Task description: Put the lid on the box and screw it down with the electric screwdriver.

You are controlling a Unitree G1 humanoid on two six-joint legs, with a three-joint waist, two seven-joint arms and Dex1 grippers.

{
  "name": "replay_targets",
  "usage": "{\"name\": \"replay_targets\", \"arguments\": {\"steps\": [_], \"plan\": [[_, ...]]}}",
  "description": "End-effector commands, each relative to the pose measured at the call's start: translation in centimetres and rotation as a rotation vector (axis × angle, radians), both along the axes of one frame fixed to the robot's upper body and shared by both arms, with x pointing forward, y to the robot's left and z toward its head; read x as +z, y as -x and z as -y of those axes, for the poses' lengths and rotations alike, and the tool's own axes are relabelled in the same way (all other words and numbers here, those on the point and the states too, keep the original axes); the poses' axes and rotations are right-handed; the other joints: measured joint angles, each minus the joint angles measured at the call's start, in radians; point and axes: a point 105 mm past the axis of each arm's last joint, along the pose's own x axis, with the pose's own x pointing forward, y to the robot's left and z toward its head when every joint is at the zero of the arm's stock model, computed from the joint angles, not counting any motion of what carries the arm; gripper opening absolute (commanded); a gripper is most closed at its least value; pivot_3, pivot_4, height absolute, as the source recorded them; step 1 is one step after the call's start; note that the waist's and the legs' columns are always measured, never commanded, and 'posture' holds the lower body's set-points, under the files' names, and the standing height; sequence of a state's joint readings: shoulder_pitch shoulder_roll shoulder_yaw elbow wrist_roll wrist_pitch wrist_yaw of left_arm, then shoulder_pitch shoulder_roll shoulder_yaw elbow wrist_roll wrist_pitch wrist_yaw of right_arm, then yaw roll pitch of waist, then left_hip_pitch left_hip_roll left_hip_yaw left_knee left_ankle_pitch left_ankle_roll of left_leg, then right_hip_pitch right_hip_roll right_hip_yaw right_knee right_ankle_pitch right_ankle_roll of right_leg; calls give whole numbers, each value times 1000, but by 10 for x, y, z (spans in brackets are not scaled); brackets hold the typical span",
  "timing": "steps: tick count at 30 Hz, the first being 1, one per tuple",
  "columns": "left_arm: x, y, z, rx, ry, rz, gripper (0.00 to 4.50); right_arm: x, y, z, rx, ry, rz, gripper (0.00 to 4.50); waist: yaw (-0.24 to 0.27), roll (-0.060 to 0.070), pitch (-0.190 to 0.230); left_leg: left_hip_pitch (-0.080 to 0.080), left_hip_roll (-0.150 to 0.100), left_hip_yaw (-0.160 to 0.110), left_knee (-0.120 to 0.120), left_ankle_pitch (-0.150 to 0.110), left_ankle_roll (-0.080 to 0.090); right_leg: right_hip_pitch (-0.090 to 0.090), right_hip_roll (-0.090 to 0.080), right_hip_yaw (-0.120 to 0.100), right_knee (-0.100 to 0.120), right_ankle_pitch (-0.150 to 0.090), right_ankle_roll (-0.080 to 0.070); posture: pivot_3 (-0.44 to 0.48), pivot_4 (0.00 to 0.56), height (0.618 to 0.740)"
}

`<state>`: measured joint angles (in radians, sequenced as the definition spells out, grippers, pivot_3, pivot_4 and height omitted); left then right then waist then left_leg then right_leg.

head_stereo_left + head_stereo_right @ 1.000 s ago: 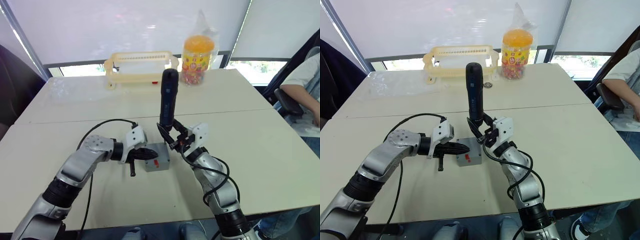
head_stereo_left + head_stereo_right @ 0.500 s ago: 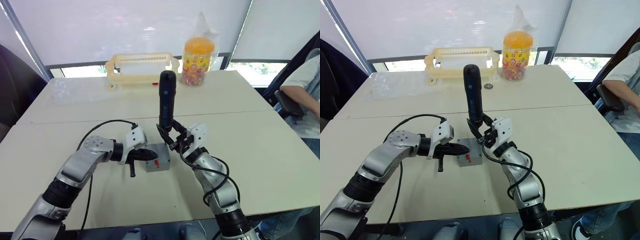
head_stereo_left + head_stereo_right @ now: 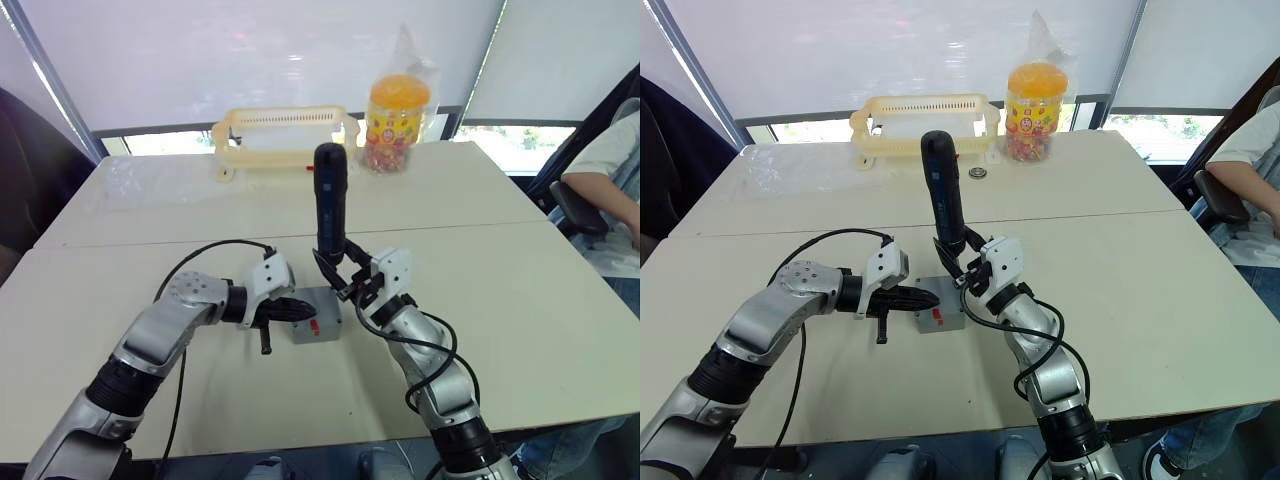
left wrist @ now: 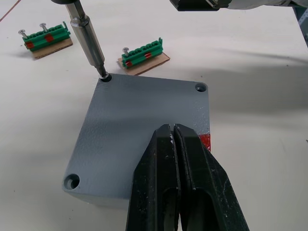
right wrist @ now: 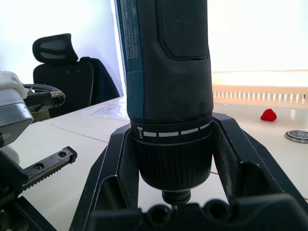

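Here the lid (image 4: 144, 130), a flat grey square plate with a finely textured face and a round screw hole at each visible corner, is sitting squarely on the box (image 3: 318, 327), which is resting near the middle of the front half of the cream table (image 3: 520, 300). The box is showing a grey side wall with a small red mark on it. The electric screwdriver (image 3: 330, 200) is standing nearly upright over the box, tilting slightly toward the robot's left; its body is a long black cylinder with a textured grip panel and a ring of white dashes around the collar. Its thin metal bit (image 4: 89, 40) is pressing into the screw hole at one far corner of the lid. The right gripper (image 3: 352, 283) is clamping the tool's lower collar, one finger on each side of the barrel. The left gripper (image 4: 174, 139) is lying low and level, its two fingers pressed together with nothing between them, their tips resting on the lid near its edge. Two green strips (image 4: 144, 51) holding spare screws are lying on the table just beyond the box. At the table's far edge, a cream basket (image 3: 284, 133) and an orange-lidded jar (image 3: 396, 118) are standing side by side. A seated person's arm (image 3: 605, 185) is showing at the robot's right.
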<state>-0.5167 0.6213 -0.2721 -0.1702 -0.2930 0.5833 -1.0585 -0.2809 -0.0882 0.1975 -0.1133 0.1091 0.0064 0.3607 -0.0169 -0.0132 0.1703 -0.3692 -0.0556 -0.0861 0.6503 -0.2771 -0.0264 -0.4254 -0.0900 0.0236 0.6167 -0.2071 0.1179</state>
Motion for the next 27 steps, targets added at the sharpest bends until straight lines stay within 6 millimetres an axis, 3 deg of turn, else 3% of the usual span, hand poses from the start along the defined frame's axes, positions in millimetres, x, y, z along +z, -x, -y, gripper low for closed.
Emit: {"name": "replay_targets", "arguments": {"steps": [1, 20, 27], "plan": [[-6, 2, 1, 0, -22, -14, 50, -27, -6, 9, -52, 57, -94, 1702, 0, 0, 0, 0, 0, 0, 0, 0, 0, 0, 0, 0, 0, 0, 0, 0, 150, 740], [-6, 2, 0, 5, -23, -16, 50, -54, -4, 5, -46, 78, -169, 1702, 0, -1, -6, 2, 0, 0, -1, 0, 0, 2, 0, 0, -1, 0, 0, 0, 150, 740], [-6, 1, 0, 8, -24, -16, 50, -60, -3, 6, -47, 79, -194, 1702, -1, -1, -6, 14, 1, 0, -4, -2, 2, 13, 0, 0, -3, -5, -3, 0, 150, 740]]}}
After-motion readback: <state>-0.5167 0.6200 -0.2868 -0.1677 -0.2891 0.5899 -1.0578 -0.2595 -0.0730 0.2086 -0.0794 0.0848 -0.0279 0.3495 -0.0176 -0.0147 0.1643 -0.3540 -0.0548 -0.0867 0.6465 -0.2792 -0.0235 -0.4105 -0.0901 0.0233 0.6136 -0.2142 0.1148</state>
